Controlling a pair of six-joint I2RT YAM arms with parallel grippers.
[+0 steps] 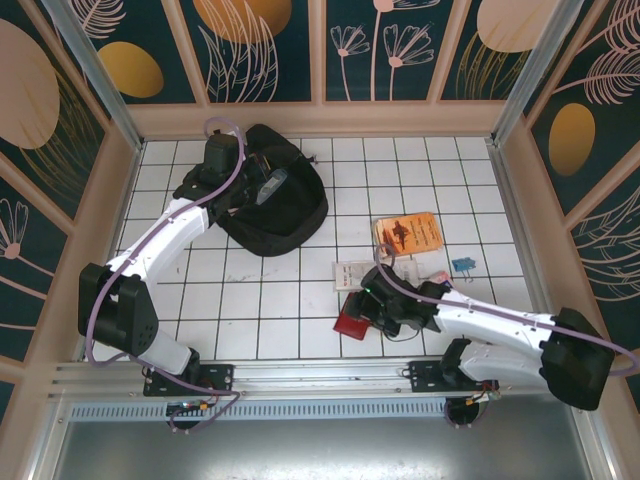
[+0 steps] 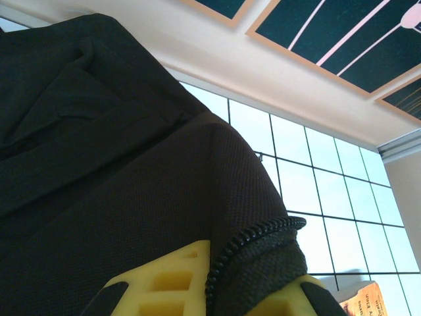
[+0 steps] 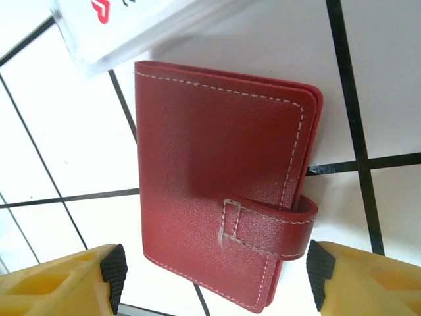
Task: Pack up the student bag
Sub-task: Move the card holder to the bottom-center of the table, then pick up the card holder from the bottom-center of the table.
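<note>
One white gridded table (image 1: 280, 310), student bag (image 1: 275, 215), teal floral walls (image 1: 400, 50)

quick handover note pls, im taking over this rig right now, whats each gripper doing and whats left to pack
Left gripper: shut on the zip edge of the student bag, at the far left of the table.
Right gripper: open, fingers either side of the red wallet, which lies flat on the tiles; not gripped yet.
Done: bag edge pinched; what is inside I cannot tell.
Left: grasp the wallet and carry it to the bag, then probably the orange book, white leaflet and small blue item.
</note>
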